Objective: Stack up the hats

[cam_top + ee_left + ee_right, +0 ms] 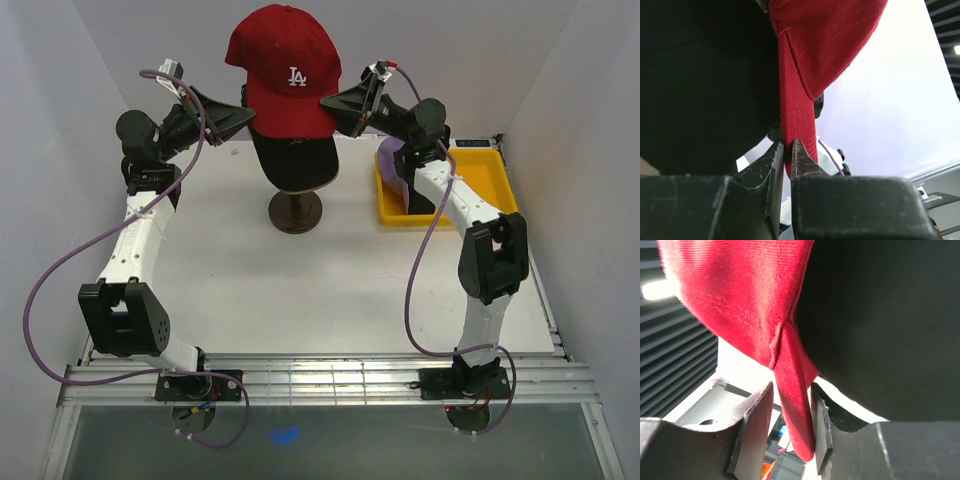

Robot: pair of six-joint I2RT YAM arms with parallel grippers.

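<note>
A red hat (283, 66) with a white logo rests on top of a black hat (295, 160) on the mannequin stand (295, 212). At the hat's left edge my left gripper (246, 118) is pinched shut on the red rim (799, 100), with the black hat (700, 85) beside it. My right gripper (334, 103) is at the hat's right edge. Its jaws stand apart around the red rim (792, 375), and a gap shows beside the fabric. The black hat (890, 315) fills the right of that view. A lavender hat (392, 163) lies in the yellow bin, partly hidden by my right arm.
The yellow bin (490, 180) stands at the back right of the white table (330, 290). White walls close in the left, back and right sides. A metal rail (320, 375) with both arm bases runs along the near edge.
</note>
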